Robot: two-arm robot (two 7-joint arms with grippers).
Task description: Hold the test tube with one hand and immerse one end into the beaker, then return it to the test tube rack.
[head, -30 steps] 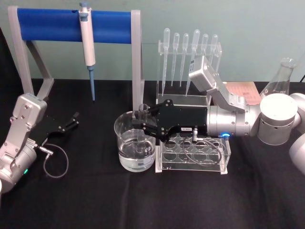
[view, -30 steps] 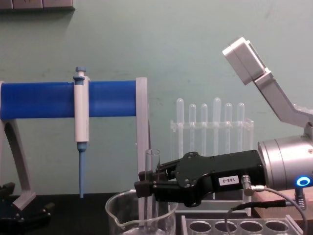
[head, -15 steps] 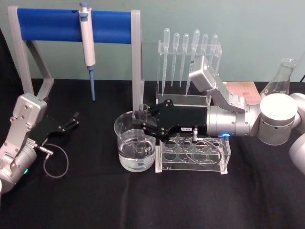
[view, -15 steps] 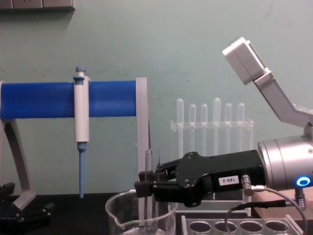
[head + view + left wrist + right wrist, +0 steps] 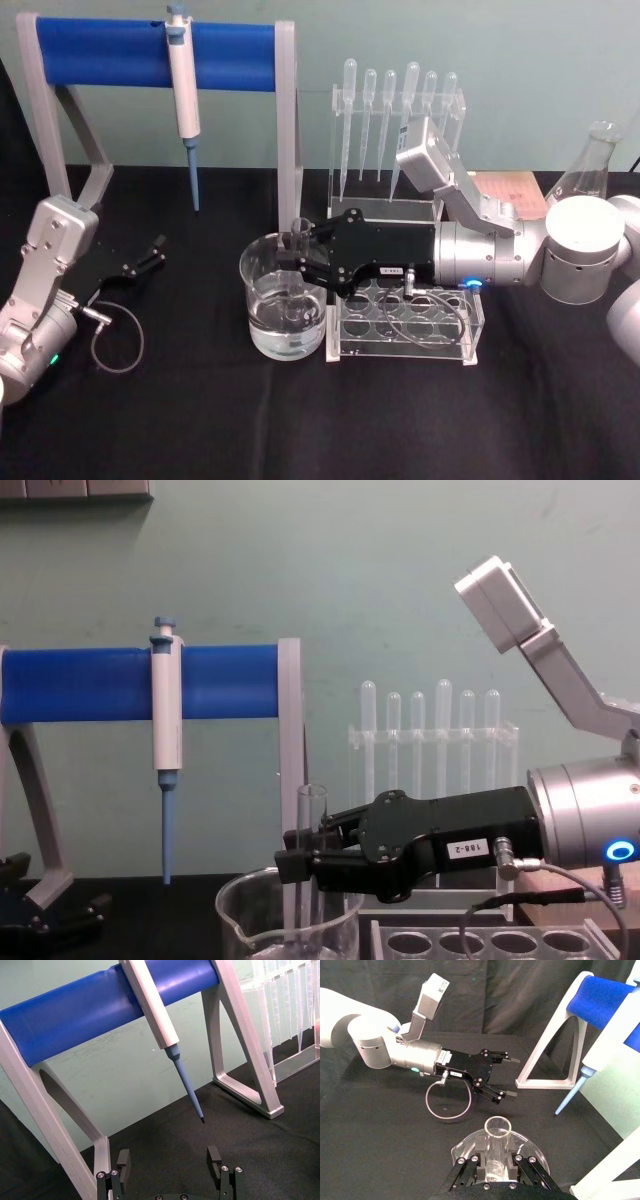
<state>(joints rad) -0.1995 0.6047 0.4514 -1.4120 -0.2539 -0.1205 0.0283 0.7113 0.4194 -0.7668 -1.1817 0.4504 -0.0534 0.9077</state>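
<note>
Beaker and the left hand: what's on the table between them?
Just bare black tablecloth, seen in the head view, between the left hand and the beaker.

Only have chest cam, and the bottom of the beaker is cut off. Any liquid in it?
Observer: Yes, clear liquid fills the lower part of the beaker.
Operator: Tube end in it?
Observer: The right gripper holds the test tube upright, its end below the liquid's surface.
Operator: Left arm?
Observer: The left gripper is open, parked low over the table on the left, far from the beaker.
</note>
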